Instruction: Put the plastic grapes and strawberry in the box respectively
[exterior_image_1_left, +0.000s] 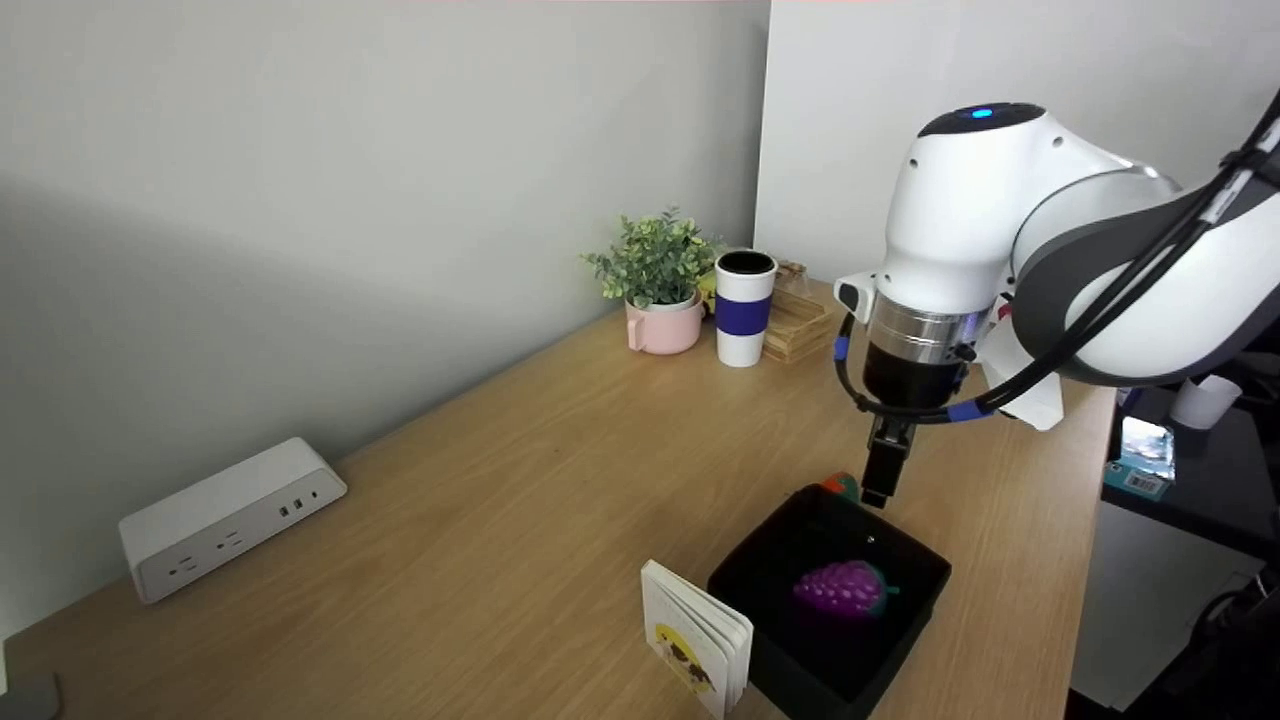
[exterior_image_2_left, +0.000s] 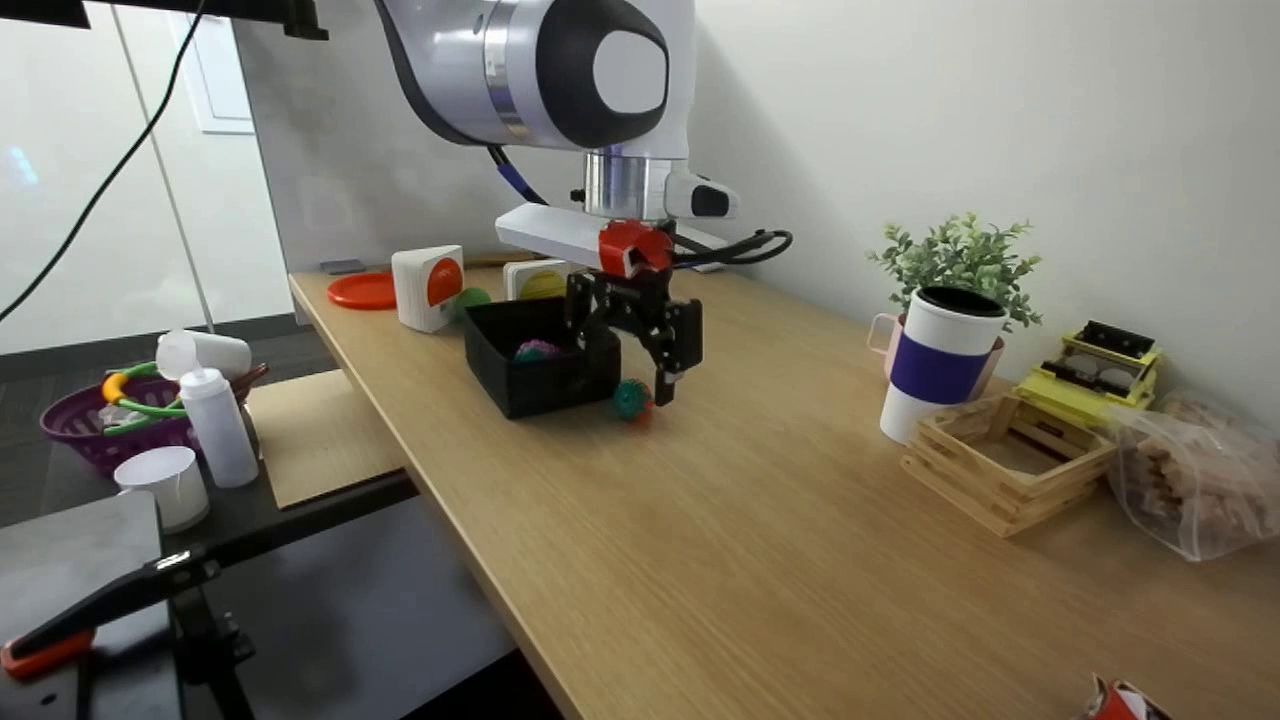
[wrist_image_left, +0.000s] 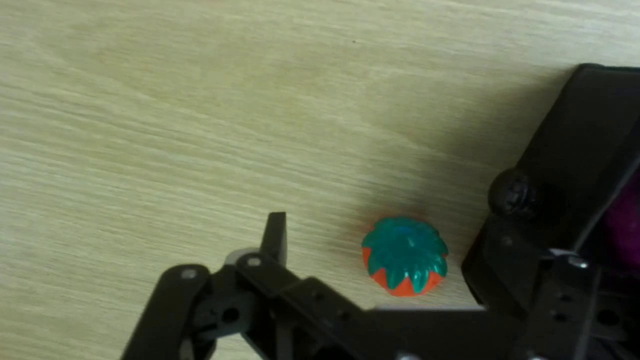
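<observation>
The strawberry, orange-red with a green leafy cap, lies on the table just outside the box; it shows in both exterior views and in the wrist view. My gripper is open above it, its fingers apart on either side, the strawberry between them and not touched in the wrist view. The black box is beside the strawberry, with one finger over or by its wall. The purple plastic grapes lie inside the box, partly visible in the wrist view.
A pale board book stands against the box. Another block-like book and a red plate are behind. A white power strip, a cup, a potted plant and a wooden crate stand along the wall.
</observation>
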